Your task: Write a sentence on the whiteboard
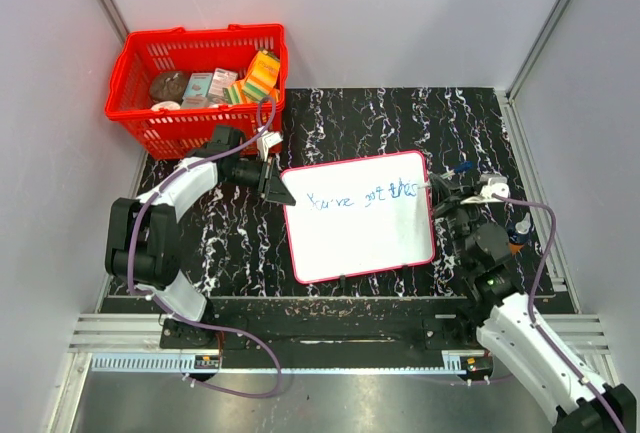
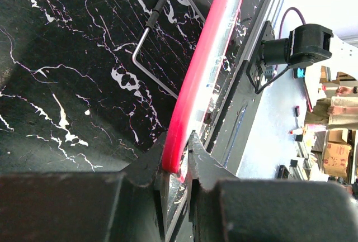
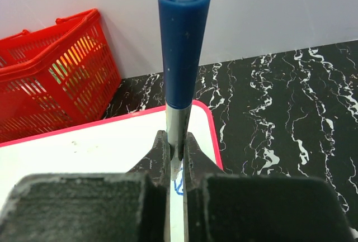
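The whiteboard (image 1: 360, 238) with its thin red frame stands tilted up on the black marbled table. A blue handwritten sentence (image 1: 362, 198), "You've got this", runs across its upper part. My left gripper (image 1: 274, 182) is shut on the board's top left corner; in the left wrist view the red frame edge (image 2: 190, 102) sits between the jaws of the left gripper (image 2: 178, 158). My right gripper (image 1: 437, 191) is shut on a blue marker (image 3: 182, 52) at the board's top right corner, tip down by the last blue strokes (image 3: 178, 186). The right gripper (image 3: 175, 150) pinches the marker's silver barrel.
A red basket (image 1: 140, 63) with groceries stands at the back left, also in the right wrist view (image 3: 50, 69). A wire stand (image 2: 151, 46) lies on the table behind the board. White walls enclose the table; a rail runs along the near edge (image 1: 330, 328).
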